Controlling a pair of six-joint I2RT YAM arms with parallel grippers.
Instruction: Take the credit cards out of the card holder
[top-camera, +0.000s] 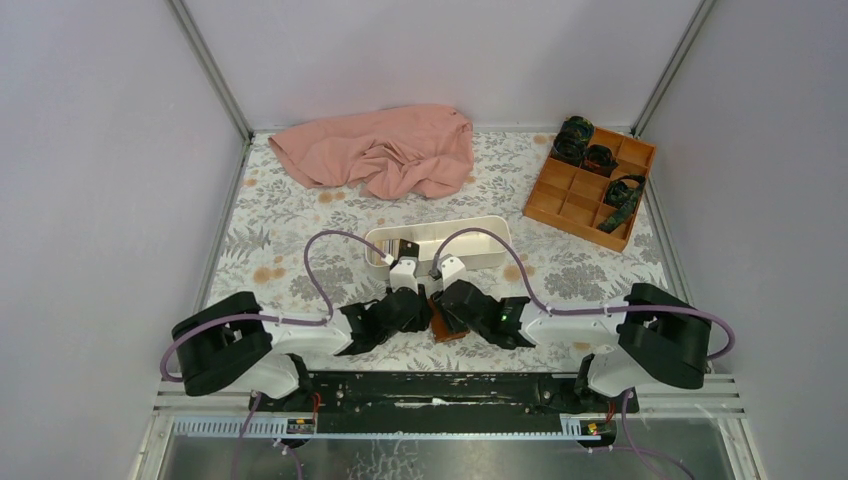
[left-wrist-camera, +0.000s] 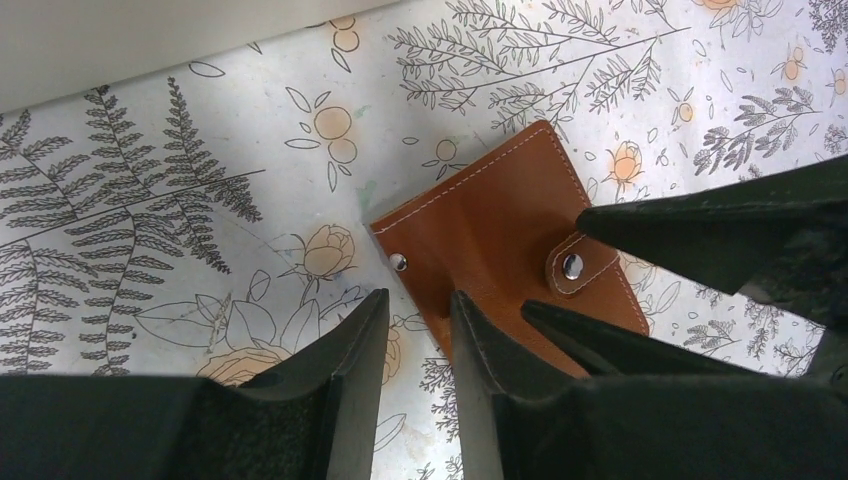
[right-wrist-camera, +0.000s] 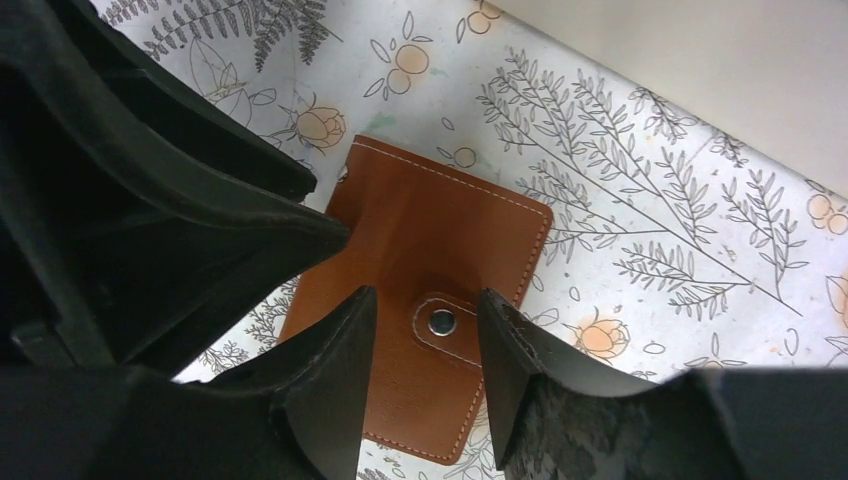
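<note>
The card holder, a brown leather wallet, lies outer face up on the flowered table, with its snap tab resting on that face. From above it shows only as a brown patch between the two wrists. My left gripper is open, straddling the wallet's left edge with one finger over the leather and nothing pinched. The right gripper is open too, its fingers either side of the snap tab and just above it. The credit cards are hidden. I cannot tell whether the snap is fastened.
A long white tray stands just behind the grippers. Crumpled pink cloth lies at the back. An orange compartmented box holding dark rolled straps sits at the back right. Grey walls enclose the table.
</note>
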